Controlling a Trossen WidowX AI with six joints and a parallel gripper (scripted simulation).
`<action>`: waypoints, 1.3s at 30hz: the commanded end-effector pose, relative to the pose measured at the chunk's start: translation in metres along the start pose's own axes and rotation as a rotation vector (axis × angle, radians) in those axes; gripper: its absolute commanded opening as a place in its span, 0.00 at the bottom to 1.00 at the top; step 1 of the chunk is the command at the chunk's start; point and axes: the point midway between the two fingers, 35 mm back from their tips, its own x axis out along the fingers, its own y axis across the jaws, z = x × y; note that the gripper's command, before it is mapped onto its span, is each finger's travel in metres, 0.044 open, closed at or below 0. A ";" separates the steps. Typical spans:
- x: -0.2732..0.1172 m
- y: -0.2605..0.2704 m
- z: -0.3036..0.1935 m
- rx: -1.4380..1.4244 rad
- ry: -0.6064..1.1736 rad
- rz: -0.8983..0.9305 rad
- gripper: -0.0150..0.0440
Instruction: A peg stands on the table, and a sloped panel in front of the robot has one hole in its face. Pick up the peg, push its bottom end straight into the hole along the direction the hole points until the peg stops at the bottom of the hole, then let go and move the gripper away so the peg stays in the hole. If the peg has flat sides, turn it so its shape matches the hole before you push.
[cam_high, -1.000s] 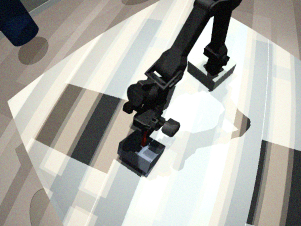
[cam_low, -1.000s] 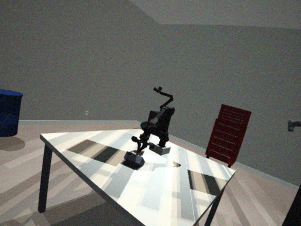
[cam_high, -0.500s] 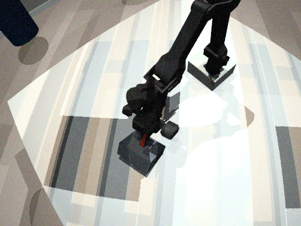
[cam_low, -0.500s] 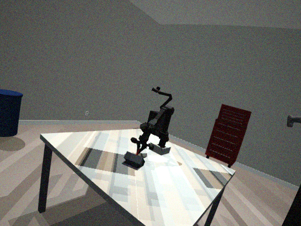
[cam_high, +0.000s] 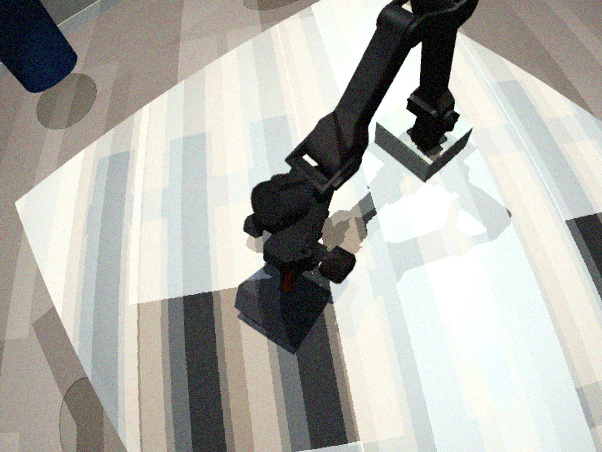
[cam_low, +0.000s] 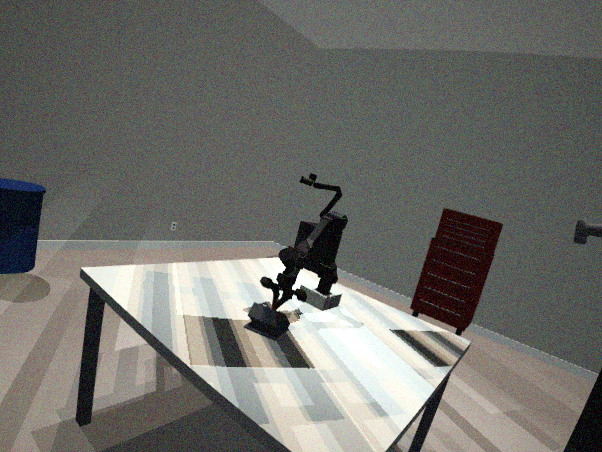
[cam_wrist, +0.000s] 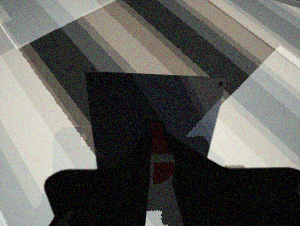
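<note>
The dark sloped panel block (cam_high: 305, 312) (cam_low: 268, 320) (cam_wrist: 120, 110) stands on the table in front of the arm. The red peg (cam_high: 286, 283) (cam_low: 274, 304) (cam_wrist: 163, 172) is tilted, with its lower end at the middle of the panel face. The face is in deep shade and the hole's rim cannot be made out, so how deep the peg end sits is unclear. My gripper (cam_high: 288, 272) (cam_low: 276, 298) (cam_wrist: 157, 136) is shut on the peg, close above the panel face. The peg's upper end shows between the dark fingers in the wrist view.
The arm's grey base block (cam_high: 402, 151) (cam_low: 327, 302) stands on the striped table (cam_high: 165, 250) (cam_low: 350, 390) behind the panel. A blue barrel (cam_high: 37, 45) (cam_low: 17, 225) and a red cabinet (cam_low: 457, 270) stand off the table. Patchy light and shadow cross the table top.
</note>
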 end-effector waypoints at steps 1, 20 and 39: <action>0.002 -0.001 0.001 0.004 -0.003 -0.005 0.25; 0.002 0.000 0.000 0.000 0.000 0.000 0.52; -0.011 -0.001 0.002 0.001 0.000 -0.002 1.00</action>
